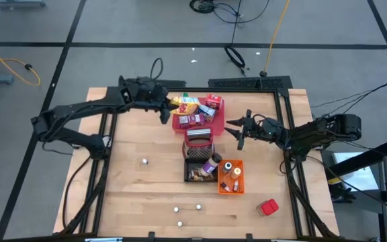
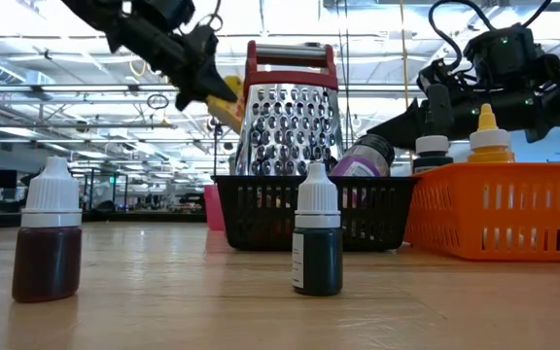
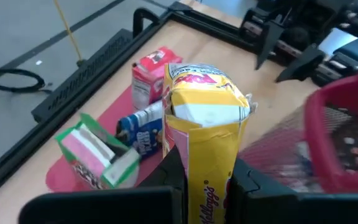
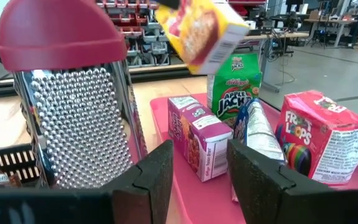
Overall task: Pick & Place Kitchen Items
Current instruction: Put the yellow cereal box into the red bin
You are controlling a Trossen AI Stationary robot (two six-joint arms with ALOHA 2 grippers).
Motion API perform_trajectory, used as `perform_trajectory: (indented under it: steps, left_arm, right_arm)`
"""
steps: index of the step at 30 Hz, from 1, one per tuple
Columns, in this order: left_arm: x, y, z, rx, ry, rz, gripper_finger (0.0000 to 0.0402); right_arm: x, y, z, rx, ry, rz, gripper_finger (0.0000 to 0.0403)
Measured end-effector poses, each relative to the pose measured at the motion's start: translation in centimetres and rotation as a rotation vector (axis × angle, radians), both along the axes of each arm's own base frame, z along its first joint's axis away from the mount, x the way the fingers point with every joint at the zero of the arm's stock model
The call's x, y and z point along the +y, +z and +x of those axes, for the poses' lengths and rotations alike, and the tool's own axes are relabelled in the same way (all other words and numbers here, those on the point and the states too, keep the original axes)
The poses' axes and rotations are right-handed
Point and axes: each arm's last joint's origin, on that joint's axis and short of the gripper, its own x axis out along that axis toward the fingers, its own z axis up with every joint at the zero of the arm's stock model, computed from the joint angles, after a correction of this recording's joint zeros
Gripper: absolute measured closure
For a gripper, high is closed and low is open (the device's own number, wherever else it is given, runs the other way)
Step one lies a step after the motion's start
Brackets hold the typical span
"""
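My left gripper (image 1: 166, 106) is shut on a small yellow cereal box (image 3: 205, 118), held in the air over the flat red tray (image 1: 215, 124); the box also shows in the right wrist view as the yellow box (image 4: 202, 26). On the tray stand a green box (image 4: 236, 78), a pink-purple box (image 4: 197, 135), a blue pack (image 4: 257, 130) and a red box (image 4: 319, 140). My right gripper (image 1: 238, 129) hovers open at the tray's right edge, fingers toward the tray, touching nothing. Small dark bottles (image 2: 317, 243) stand on the table. My left gripper pinches the yellow cereal box between its two fingers (image 3: 174, 169), one on each side face of the lower part of the box (image 3: 207, 186). The box stands out past the fingertips, its crumpled top end (image 3: 210, 113) farthest from them. It is lifted clear above the tray.
A black wire basket (image 1: 195, 173) with a red-handled metal grater (image 2: 288, 122) behind it sits in front of the tray, with the orange bin (image 1: 239, 183) of bottles beside it. A red item (image 1: 268, 207) lies near the right front. Tiny white pieces (image 1: 144, 161) dot the front table.
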Motion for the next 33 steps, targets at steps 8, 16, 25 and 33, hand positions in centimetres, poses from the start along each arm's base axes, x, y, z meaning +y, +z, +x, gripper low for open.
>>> perform_trajectory:
  steps: [8,16,25,33]
  left_arm:
    - [1.5,-1.9,2.2,-0.023,-0.078,0.017,0.0360]
    - [2.1,-2.2,5.8,0.052,-0.200,0.113,0.0360]
    - [2.6,-3.2,9.8,0.186,-0.334,0.170,0.0360]
    - [2.7,-4.5,11.6,0.253,-0.383,0.164,0.0360]
  right_arm:
    - [0.0,-0.2,0.0,0.024,0.000,0.004,0.0261]
    - [0.0,-0.2,0.0,0.023,0.000,0.004,0.0261]
    - [0.0,-0.3,0.0,0.028,0.000,0.008,0.0261]
    - [0.0,-0.4,0.0,0.036,0.001,0.010,0.0261]
